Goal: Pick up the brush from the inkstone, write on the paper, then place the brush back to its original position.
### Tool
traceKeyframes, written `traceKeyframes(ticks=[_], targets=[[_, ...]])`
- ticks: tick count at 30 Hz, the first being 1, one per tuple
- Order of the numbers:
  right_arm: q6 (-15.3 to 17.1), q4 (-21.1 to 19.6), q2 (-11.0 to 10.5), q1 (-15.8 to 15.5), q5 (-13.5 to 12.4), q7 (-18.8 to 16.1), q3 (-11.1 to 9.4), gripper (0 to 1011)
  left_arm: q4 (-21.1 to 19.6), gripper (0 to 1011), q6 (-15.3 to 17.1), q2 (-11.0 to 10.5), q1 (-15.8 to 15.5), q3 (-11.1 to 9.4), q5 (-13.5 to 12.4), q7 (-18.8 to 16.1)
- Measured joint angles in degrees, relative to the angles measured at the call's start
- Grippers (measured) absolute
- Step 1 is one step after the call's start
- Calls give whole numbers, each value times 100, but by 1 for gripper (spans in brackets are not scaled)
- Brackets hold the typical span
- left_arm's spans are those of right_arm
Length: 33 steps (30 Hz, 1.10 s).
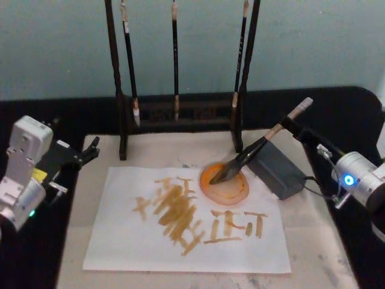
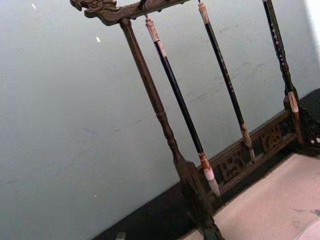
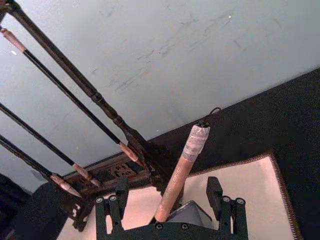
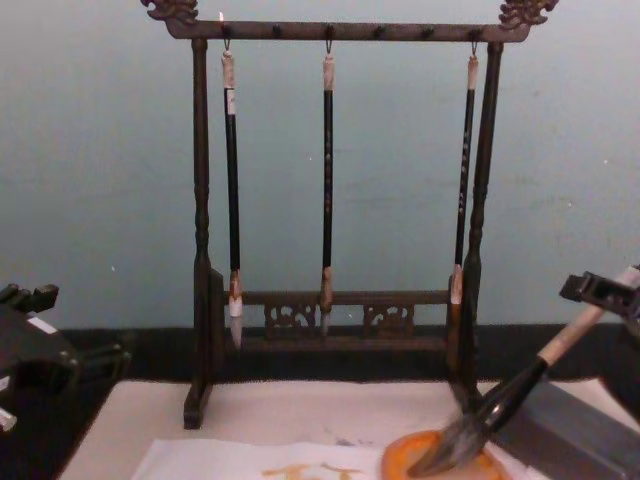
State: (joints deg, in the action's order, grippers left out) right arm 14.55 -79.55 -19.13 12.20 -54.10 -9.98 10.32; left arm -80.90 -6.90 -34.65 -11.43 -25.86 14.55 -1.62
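The brush (image 1: 252, 150) lies slanted, its tan handle propped on the grey inkstone (image 1: 277, 168) and its dark bristle tip in an orange dish (image 1: 224, 183). My right gripper (image 1: 287, 124) straddles the upper handle and is open. In the right wrist view its fingers (image 3: 215, 192) stand on either side of the handle (image 3: 185, 160) with gaps. From the chest view the brush (image 4: 505, 400) slopes down to the dish, with the right gripper (image 4: 595, 288) at its top. The paper (image 1: 120, 241) carries orange-yellow strokes. My left gripper (image 1: 90, 150) is parked at the mat's left edge.
A dark wooden rack (image 1: 120, 90) with three slim hanging brushes (image 1: 175, 60) stands behind the paper. The beige mat (image 1: 319, 241) lies under everything on a black cloth. The rack's right post (image 1: 243, 90) stands close to the brush.
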Motion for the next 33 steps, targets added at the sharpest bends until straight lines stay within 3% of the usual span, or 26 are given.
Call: traceKeyframes(ticks=[18, 33], targets=[[-166, 863, 178, 593, -286, -91, 283, 1000, 0, 1010, 0, 0, 0, 0, 0, 0], [-229, 990, 155, 691, -395, -157, 397, 1000, 0, 1010, 0, 0, 0, 0, 0, 0]])
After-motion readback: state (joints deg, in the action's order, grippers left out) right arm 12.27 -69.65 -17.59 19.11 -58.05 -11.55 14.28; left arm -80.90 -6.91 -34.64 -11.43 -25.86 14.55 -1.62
